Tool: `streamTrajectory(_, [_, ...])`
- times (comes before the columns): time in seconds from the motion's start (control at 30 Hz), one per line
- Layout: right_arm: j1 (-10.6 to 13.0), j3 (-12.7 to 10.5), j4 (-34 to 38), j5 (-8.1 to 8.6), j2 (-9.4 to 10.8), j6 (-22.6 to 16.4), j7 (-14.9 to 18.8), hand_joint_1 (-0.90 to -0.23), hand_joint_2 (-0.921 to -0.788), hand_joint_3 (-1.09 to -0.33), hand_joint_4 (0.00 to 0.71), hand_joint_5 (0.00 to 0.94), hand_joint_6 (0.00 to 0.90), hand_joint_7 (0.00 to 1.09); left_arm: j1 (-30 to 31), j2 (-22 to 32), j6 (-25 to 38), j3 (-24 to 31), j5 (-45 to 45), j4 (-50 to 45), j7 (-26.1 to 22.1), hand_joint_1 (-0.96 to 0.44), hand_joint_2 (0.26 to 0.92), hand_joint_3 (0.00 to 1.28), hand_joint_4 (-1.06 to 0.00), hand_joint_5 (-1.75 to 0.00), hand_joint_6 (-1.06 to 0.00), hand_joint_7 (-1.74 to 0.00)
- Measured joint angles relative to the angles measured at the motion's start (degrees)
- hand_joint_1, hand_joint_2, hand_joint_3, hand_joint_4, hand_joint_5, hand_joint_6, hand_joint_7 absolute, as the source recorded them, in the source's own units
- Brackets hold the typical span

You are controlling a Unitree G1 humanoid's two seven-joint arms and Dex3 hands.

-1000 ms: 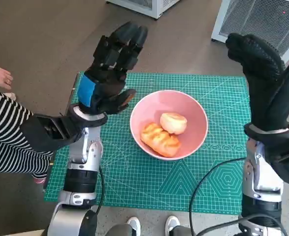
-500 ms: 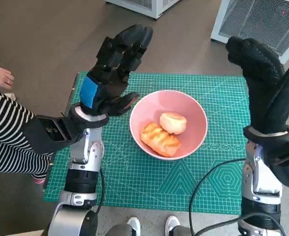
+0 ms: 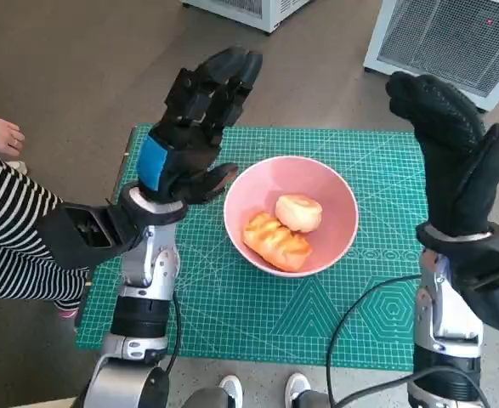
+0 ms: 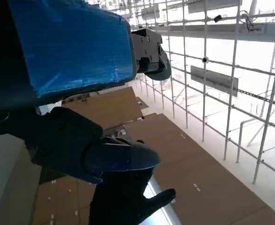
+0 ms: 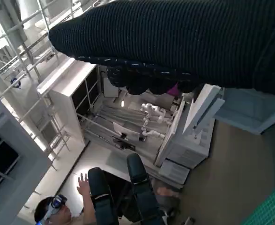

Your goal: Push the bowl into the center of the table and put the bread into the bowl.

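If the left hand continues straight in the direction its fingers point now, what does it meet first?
Probably nothing: the left hand is raised, empty, fingers aiming up past the mat's far edge. The pink bowl lies beside that line; depth is uncertain.

Left hand [image 3: 189, 127]: black segmented fingers, blue tape patch on back. Right hand [image 3: 453, 157]: black knitted glove. Forearms pale grey with black joint rings; black cable [image 3: 360, 319] loops by right forearm.

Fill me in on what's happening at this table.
A humanoid robot stands at a green mat with a pink bowl near its middle. Two pieces of bread lie in the bowl. Both the left hand and the right hand are raised and hold nothing. A person in a striped sleeve is at the left edge.
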Motion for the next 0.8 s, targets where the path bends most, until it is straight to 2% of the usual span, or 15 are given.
streamTrajectory(0.8, [1.01,0.11,-0.37,0.24,0.5,0.11,0.07,-0.689,-0.921,-0.679,0.137,0.002,0.049,0.5,2.64,-0.25,2.77,-0.1,-0.18,-4.16,0.88,-0.61,0.903,0.37,-0.06,-0.1,0.0,-0.6])
